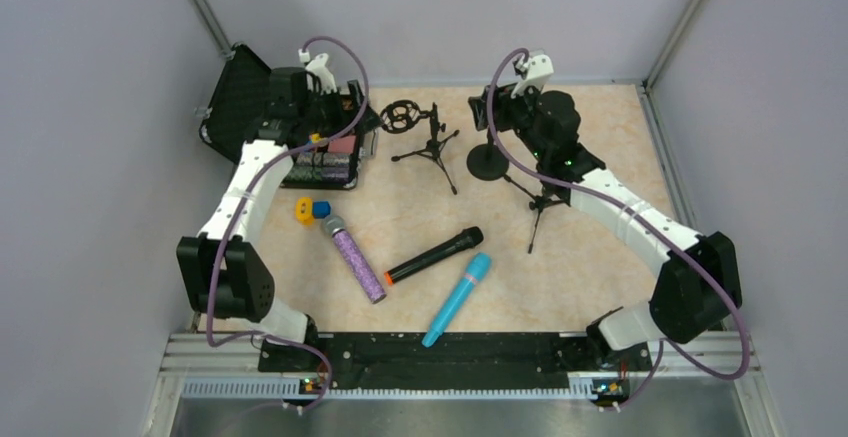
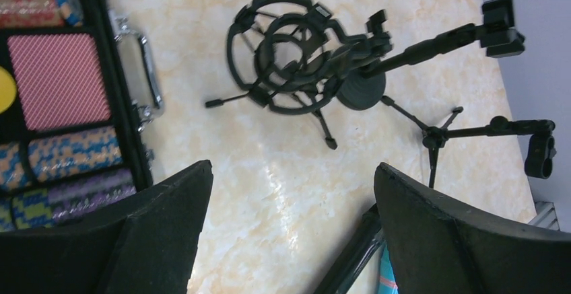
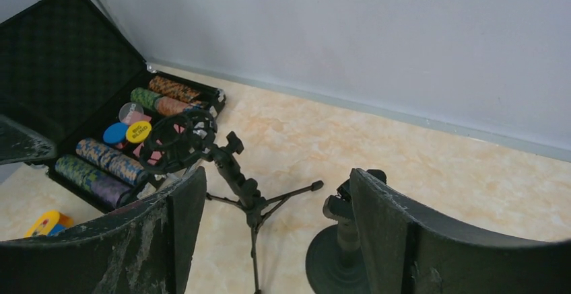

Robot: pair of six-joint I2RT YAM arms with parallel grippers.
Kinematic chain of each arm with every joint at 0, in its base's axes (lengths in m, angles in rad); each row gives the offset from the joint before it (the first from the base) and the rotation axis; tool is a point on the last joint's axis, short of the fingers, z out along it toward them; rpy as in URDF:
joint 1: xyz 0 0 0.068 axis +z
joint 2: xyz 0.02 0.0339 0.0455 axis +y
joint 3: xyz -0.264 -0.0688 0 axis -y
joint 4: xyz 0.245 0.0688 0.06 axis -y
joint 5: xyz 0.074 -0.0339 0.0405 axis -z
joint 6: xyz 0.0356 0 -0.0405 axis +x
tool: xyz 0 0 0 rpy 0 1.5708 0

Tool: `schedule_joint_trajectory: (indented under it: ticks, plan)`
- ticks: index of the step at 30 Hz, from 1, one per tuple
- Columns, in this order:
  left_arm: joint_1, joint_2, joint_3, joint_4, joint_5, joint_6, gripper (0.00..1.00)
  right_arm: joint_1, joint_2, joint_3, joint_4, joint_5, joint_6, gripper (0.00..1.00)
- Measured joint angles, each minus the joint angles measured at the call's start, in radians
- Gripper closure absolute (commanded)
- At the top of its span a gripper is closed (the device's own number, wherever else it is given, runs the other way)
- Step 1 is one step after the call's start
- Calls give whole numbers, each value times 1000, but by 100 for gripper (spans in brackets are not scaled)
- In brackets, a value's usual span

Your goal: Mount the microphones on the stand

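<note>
Table (image 1: 570,287) holds the purple microphone (image 1: 352,255), black microphone (image 1: 433,255) and blue microphone (image 1: 457,299), flat near the arm bases, well apart from the stands (image 1: 432,147); left claw (image 2: 291,173) and right claw (image 3: 276,173) are spread wide, holding nothing; best to pinch one microphone at its middle, so it stays level.

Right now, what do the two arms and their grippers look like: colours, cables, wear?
Both the left arm and the right arm have white links with bulky black joints, and a purple cable loops along each. The left gripper has broad matte black fingers. The right gripper has the same shape, but its fingers are scuffed with whitish wear.
</note>
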Motion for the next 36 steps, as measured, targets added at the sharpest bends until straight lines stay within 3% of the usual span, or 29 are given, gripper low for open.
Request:
schedule_joint_trajectory:
  ticks: [10, 18, 28, 36]
  plan:
    - [-160, 183, 257, -37, -70, 37, 14, 0, -107, -49, -44, -19, 26, 22]
    - [-213, 300, 369, -68, -122, 68, 16, 0, -177, -118, -70, -32, 60, 21]
    - [-236, 388, 381, -98, -146, 88, 19, 0, -208, -142, -109, -38, 72, 21]
    - [-277, 318, 259, -84, -148, 81, 19, 0, -241, -147, -117, -38, 75, 20]
